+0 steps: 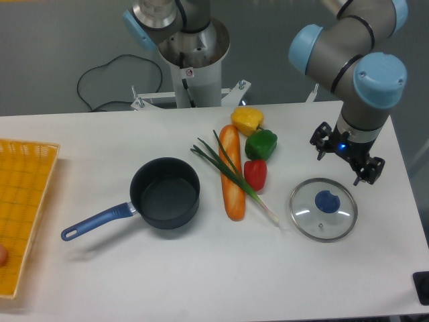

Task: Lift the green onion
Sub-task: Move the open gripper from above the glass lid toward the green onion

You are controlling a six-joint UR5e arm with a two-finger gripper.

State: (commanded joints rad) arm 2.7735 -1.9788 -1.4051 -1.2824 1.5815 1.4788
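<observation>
Approach step: hand (pixel 346 155) empty, fingers apart, near tabletop (pixel 201 268) right edge; next move is across to green onion (pixel 236 176) lying over the baguette (pixel 232 174) mid-tabletop.

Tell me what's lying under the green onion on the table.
The green onion lies diagonally across the orange loaf, which sits beneath its middle. Its white tip rests on the bare table beside the red pepper. The strip of loaf directly under the stalk is hidden.

Green onion (pixel 236 178) lies slantwise across loaf (pixel 232 173); peppers (pixel 260 145) right of loaf, pot (pixel 164 193) left, lid (pixel 323 208) far right.
</observation>
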